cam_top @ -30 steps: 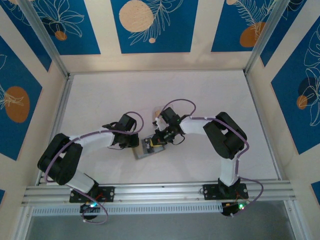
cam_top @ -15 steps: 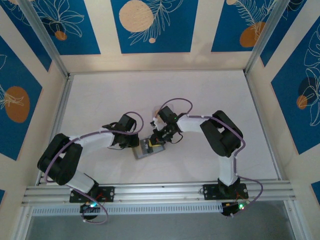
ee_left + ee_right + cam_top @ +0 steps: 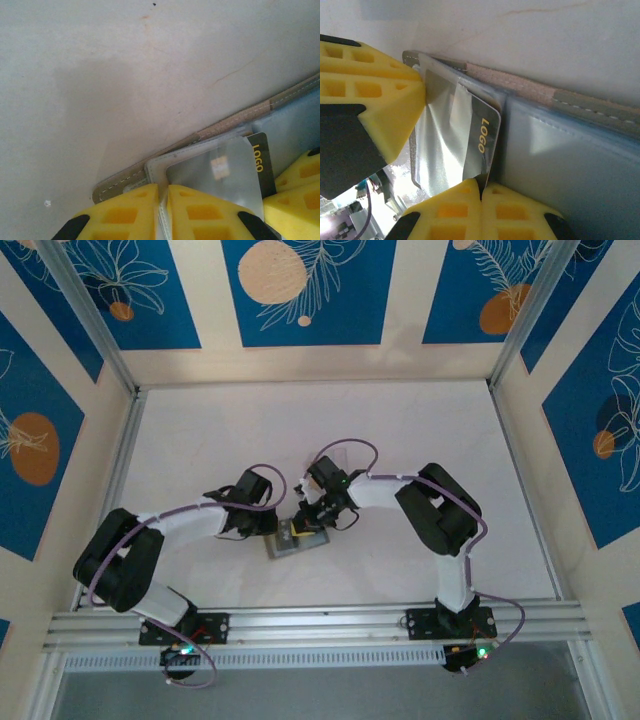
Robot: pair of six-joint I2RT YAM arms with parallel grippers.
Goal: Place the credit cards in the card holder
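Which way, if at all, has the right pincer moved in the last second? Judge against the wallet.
Yes. The right pincer has shifted left in the top view, farther across the wallet, which lies where it was.

The only writing I can read is the word "LOGO", in yellow capitals along one edge of the black card (image 3: pixel 482 135). On my right wrist feed it runs sideways, reading down the card's edge just above the tips of the right gripper (image 3: pixel 482 192), which pinch the card's lower corner. On my left wrist feed the same word stands on the same card (image 3: pixel 264 167), reading downward, up and to the right of the left gripper (image 3: pixel 162 196) and just beside the clear pocket of the card holder (image 3: pixel 235 117) that the claw grips.
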